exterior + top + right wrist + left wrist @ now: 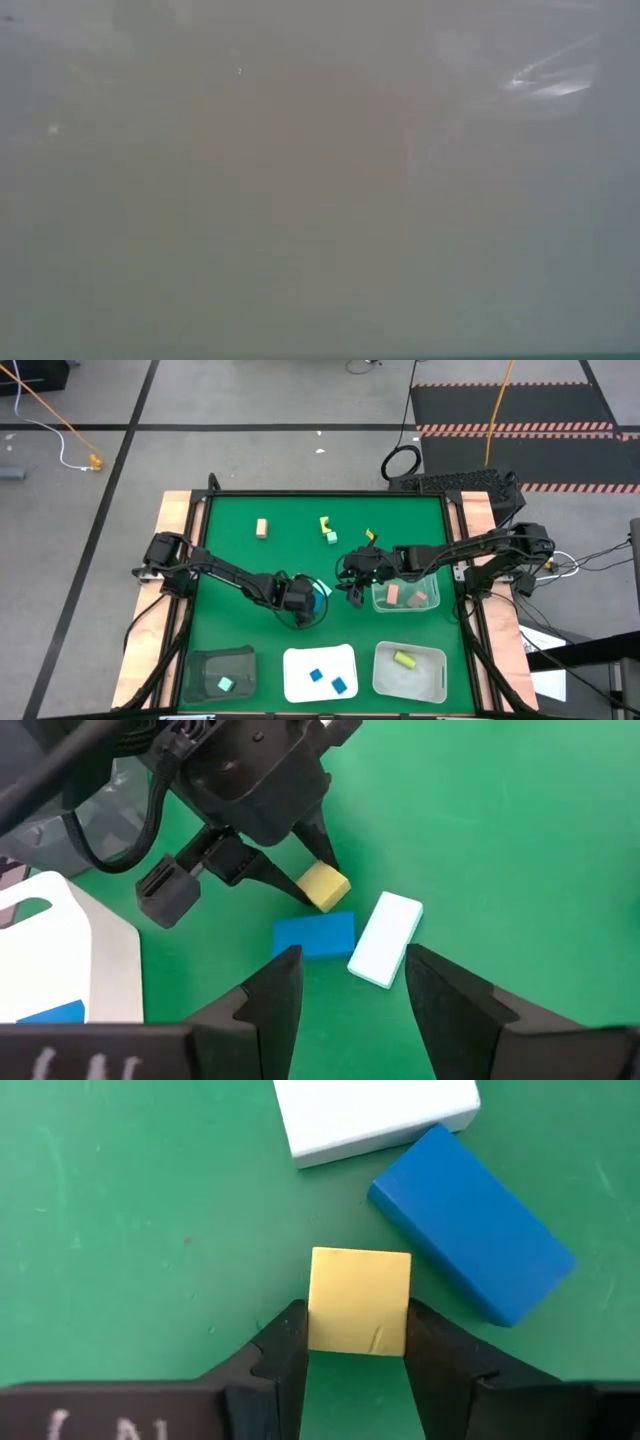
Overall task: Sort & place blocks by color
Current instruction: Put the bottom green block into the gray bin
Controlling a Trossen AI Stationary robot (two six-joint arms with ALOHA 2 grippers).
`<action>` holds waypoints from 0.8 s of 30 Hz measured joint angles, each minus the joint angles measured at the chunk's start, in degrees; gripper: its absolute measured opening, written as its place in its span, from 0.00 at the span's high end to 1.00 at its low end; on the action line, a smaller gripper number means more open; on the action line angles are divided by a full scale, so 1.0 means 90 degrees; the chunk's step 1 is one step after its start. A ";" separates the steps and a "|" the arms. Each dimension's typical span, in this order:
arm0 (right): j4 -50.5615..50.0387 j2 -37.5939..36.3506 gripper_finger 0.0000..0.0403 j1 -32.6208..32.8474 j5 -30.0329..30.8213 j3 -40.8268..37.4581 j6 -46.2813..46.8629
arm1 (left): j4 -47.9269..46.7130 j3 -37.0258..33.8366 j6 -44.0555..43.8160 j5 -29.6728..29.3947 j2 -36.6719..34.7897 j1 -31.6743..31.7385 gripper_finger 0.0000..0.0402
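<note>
A yellow cube (360, 1295) stands between the fingers of my left gripper (357, 1325), which is shut on it near the table's middle (303, 603). A blue bar (470, 1225) and a pale mint bar (375, 1115) lie flat on the green mat just beyond it. My right gripper (350, 990) is open and hovers above those two bars (352, 588), touching nothing. A tan block (262, 528), a yellow block (325, 522), a mint block (331, 538) and another yellow block (370, 536) lie loose farther back. The low view shows nothing. My left gripper pinches the yellow cube between its two fingers, one finger (290, 1340) on each of two opposite side faces (318, 1335). The fingers come down at a slant from above (300, 845). The cube (323, 885) sits at the green mat; whether it is lifted cannot be told.
Along the near edge stand a dark bin (200, 660) holding a mint block, a white tray (296, 690) with two blue blocks and a clear bin (435, 660) with a yellow cylinder. Another clear bin (432, 603) with tan blocks sits under the right arm. Bare mat lies at far left.
</note>
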 joint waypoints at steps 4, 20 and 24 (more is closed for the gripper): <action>-0.0001 0.0000 0.58 0.0001 0.0000 0.0000 0.0049 | 0.0050 -0.0005 0.0133 0.0022 -0.0107 0.0010 0.68; 0.0166 0.0000 0.58 -0.0091 -0.0340 0.0000 0.3187 | 0.0585 -0.0020 0.1223 -0.0698 -0.1337 -0.0055 0.68; 0.0498 0.0000 0.58 -0.0266 -0.0640 0.0000 0.3822 | 0.1092 -0.0015 0.1300 -0.0702 -0.1467 -0.0061 0.68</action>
